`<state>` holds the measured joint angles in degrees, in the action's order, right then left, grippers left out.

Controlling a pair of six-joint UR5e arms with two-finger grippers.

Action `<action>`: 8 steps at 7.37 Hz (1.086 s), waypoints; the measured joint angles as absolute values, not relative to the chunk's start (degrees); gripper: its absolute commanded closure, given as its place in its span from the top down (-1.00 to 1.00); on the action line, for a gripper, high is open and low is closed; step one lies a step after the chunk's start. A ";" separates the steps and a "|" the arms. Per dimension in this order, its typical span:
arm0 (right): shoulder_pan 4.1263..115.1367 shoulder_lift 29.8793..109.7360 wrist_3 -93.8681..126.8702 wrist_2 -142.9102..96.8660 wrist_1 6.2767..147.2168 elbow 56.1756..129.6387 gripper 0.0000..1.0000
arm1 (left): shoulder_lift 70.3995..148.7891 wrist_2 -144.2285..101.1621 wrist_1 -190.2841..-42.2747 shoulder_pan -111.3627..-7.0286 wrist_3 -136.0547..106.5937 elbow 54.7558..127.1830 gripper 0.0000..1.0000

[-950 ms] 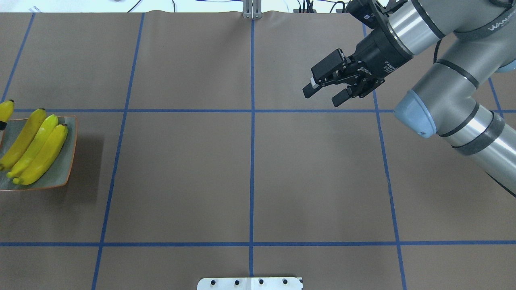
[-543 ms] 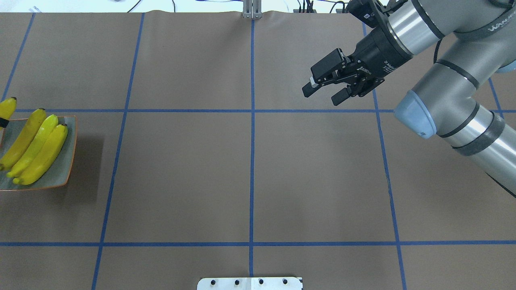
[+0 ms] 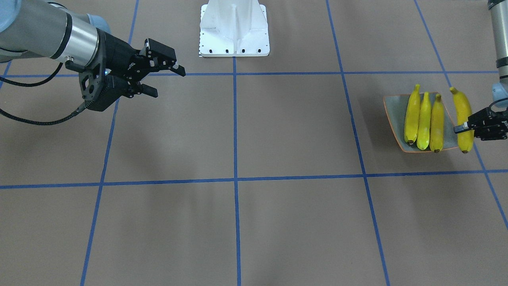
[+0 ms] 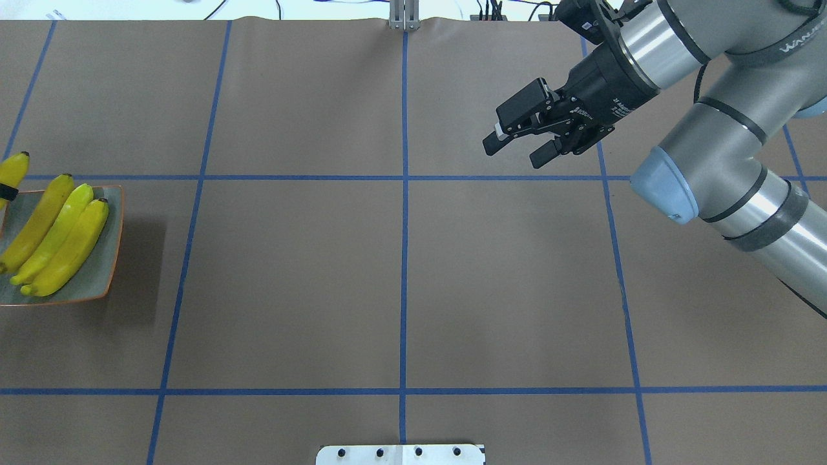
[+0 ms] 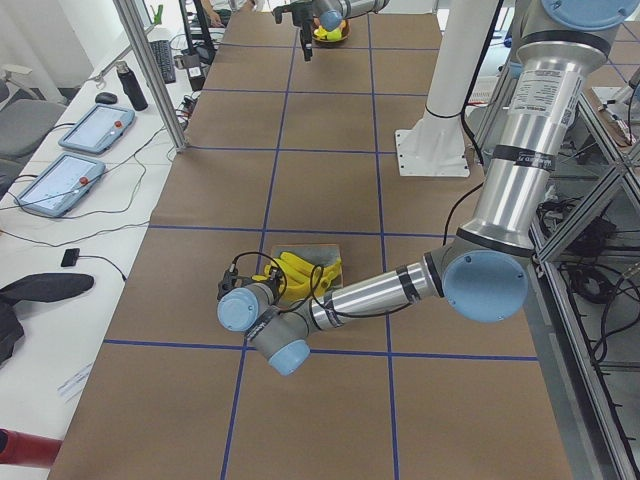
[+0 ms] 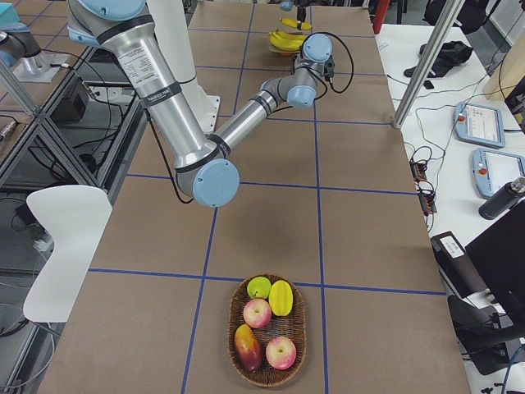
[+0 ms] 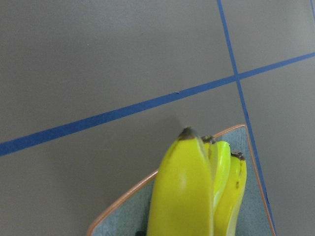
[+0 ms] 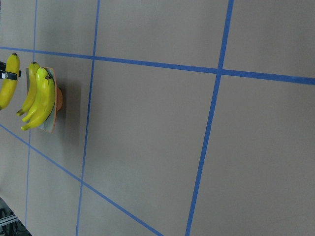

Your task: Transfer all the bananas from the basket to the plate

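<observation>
I see the left gripper [image 3: 465,131] clamped across a fourth banana [image 3: 460,105] at the right edge of the front view, above the plate's [image 3: 391,113] right-hand rim. Three bananas [image 3: 424,119] lie side by side on the plate. The right gripper [image 3: 168,84], upper left, has its jaws apart and holds nothing.

Bright, even light from above is washing the table, leaving only soft shadows.
In the overhead view the plate [image 4: 103,265] is casting a dim, soft-edged shadow on the brown paper [image 4: 291,290] toward the table's middle, and the strip beyond the far edge [image 4: 129,8] is blowing out to white. The bananas [image 4: 64,248] are catching small pale glints. In the left wrist view a banana [image 7: 182,196] is sitting very close to the lens and looking slightly soft, while the taped lines [image 7: 123,110] are showing crisp.
</observation>
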<state>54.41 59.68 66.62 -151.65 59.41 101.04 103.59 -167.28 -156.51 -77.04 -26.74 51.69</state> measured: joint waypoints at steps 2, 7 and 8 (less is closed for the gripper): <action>54.00 59.68 66.68 -150.70 59.41 101.42 1.00 | 103.93 -167.02 -156.10 -75.69 -26.60 51.56 -1.00; 53.62 59.75 66.85 -150.12 59.41 102.16 1.00 | 104.68 -167.00 -156.09 -74.46 -24.70 51.51 0.79; 53.62 59.75 66.97 -150.12 59.41 102.36 1.00 | 104.67 -166.99 -156.16 -74.45 -24.49 51.55 0.86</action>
<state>53.62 59.75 66.97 -150.12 59.41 102.36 104.67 -166.99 -156.16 -74.45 -24.49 51.55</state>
